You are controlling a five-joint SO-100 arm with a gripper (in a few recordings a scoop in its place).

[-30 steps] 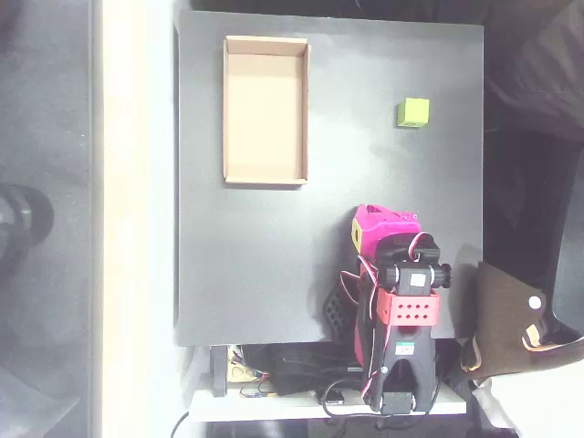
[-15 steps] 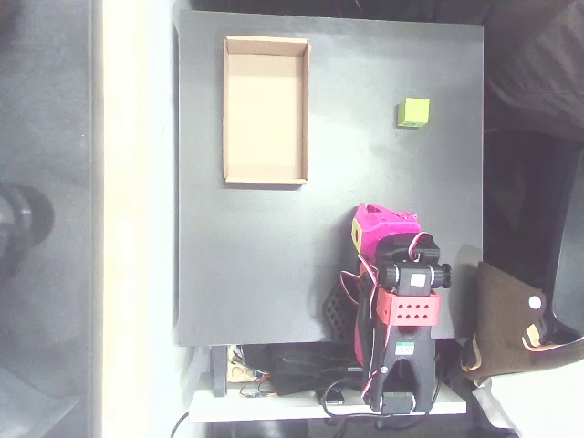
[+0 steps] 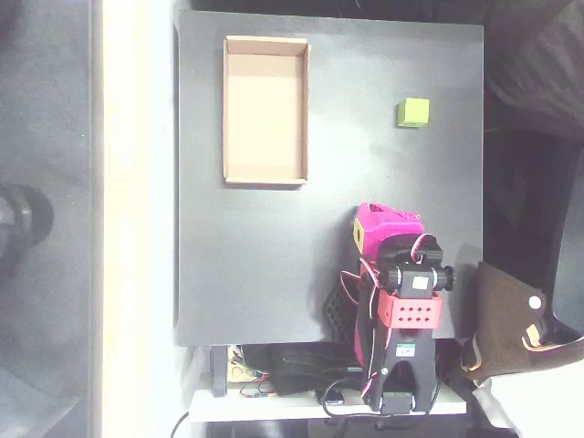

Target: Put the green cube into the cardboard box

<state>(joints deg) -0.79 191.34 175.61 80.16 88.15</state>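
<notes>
Arm (image 3: 394,301): magenta, folded near the bottom edge of the mat (image 3: 255,265) in the overhead view. We cannot make out the jaws beneath the wrist housing, so we cannot tell their spread.

Cube (image 3: 412,112): lime, alone on the mat, well ahead of the folded arm and slightly right of it. We judge the reach not yet begun; we should spread the jaws wide, square them to two flat faces, and descend straight over it.

Box (image 3: 265,109): tan, open-topped, ahead and to the left, well apart from the cube.
</notes>
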